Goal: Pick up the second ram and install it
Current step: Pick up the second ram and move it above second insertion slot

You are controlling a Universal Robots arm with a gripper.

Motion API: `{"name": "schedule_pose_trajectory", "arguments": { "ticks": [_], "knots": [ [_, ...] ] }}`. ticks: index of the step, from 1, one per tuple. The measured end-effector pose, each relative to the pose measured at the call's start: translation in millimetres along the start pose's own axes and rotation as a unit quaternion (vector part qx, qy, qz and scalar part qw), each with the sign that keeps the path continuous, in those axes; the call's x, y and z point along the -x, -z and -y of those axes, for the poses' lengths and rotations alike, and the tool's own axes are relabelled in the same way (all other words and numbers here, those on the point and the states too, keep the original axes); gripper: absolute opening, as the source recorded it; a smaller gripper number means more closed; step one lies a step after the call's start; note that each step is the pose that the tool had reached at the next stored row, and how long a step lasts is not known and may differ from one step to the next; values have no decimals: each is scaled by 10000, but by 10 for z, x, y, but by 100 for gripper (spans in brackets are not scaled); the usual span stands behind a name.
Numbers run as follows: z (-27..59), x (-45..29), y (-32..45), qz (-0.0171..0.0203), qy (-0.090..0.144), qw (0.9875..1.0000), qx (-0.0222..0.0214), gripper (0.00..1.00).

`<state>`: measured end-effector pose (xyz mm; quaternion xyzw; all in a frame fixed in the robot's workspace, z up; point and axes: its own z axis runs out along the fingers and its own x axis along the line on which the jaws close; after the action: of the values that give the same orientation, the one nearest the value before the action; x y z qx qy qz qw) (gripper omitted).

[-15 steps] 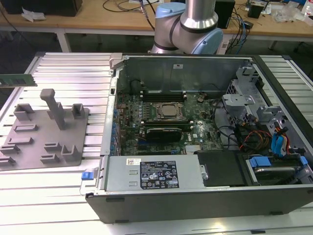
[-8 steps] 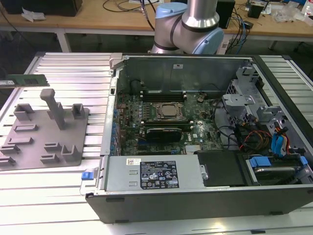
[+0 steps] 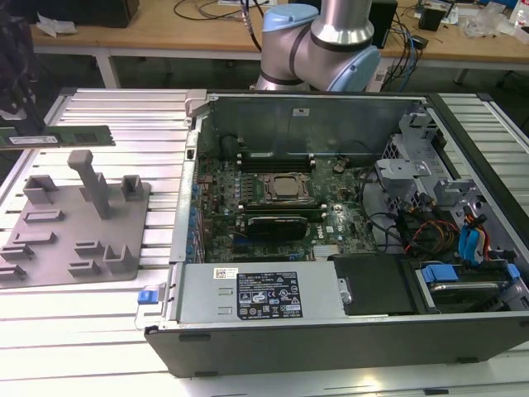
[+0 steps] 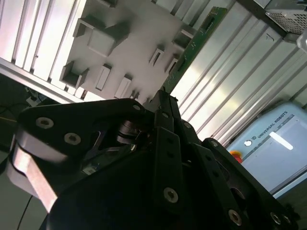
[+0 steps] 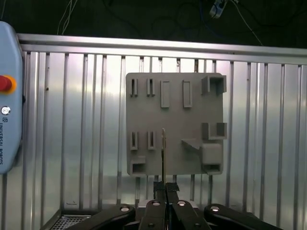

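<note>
Hand [image 5: 164, 186] clamped narrow on second ram [image 3: 58, 136], gripping one end. Ram sits upper left of exterior view, long side level, green board with pale label, just beyond grey holder tray [image 3: 78, 240]. Tray rests on ribbed metal desk [image 3: 157, 116], left of open computer case [image 3: 331, 207]. First wrist view: ram edge-on over tray.

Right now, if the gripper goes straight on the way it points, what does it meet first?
Most likely the grey plastic holder tray: in the first wrist view the gripper, holding the thin green circuit-board stick, aims at the tray's bare middle. The stick's tip would land first; depth is unclear.
</note>
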<state>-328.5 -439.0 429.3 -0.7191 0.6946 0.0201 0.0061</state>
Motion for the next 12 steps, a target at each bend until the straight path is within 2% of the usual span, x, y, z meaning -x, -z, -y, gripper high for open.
{"name": "schedule_pose_trajectory", "arguments": {
  "ticks": [7,12],
  "knots": [
    [233,-8,4,0,0,10000,0,9],
    [361,-12,6,1,0,10000,0,9]
  ]
}}
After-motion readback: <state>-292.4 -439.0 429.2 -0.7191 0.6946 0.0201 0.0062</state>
